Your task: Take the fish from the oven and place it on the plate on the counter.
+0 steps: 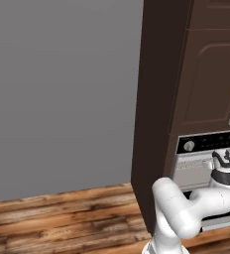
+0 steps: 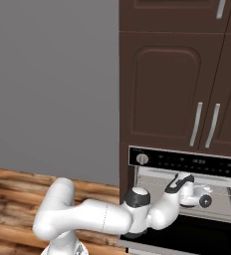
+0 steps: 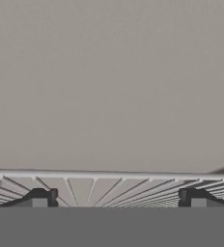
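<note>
1. White arm links are rising from the base and bending forward toward the oven, the elbow hanging low in front of its open door in the right base view.
2. Dark fingertips are standing wide apart in the hand view, one at each lower corner, with nothing sitting between them; the gripper is gaping and holding nothing.
3. Silver wires of the rack are running away just beyond the tips, up to a straight rail crossing the view.
4. Grey, flat inner wall of the oven is spreading behind that rail, plain and unmarked.
5. In the left base view, the hand is reaching into the oven cavity below the black control panel, near the panel's left end where the round silver knob is sitting.
6. Dark brown cabinet doors with silver handles are standing above the oven.
7. I cannot tell where the fish is lying.
</note>
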You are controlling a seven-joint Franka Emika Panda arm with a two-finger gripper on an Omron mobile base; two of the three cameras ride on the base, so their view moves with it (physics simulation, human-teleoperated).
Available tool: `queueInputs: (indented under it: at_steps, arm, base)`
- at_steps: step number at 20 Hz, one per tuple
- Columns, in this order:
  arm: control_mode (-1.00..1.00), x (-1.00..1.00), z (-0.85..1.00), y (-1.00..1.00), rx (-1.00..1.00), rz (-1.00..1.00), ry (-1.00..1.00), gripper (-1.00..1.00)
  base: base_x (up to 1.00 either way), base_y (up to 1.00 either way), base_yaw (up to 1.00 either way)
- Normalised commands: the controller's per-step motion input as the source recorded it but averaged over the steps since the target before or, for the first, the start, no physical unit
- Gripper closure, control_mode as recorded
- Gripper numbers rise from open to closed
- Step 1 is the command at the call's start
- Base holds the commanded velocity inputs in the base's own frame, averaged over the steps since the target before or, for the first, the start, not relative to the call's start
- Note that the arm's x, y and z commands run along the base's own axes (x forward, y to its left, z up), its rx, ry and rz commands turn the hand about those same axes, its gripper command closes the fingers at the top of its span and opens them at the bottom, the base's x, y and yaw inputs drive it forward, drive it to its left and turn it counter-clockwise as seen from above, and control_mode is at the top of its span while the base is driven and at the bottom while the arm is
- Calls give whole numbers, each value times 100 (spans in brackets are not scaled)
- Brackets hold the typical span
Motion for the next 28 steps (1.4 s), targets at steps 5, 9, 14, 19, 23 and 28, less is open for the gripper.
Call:
queueInputs:
  at_steps: [5,9,14,19,23,28]
  arm:
    - [-100,-92,-100,-26,0,3,26,-100]
    - [-100,-90,-100,-25,0,4,32,-100]
    - [-100,-89,-100,-22,0,5,35,-100]
    - [-100,-96,-100,-21,0,5,36,-100]
    - [-100,-100,-100,-17,0,4,38,-100]
    - [-100,-100,-100,-14,0,4,38,-100]
  base:
    - [0,0,0]
    - [0,0,0]
    - [0,0,0]
    - [0,0,0]
    - [0,0,0]
    - [0,0,0]
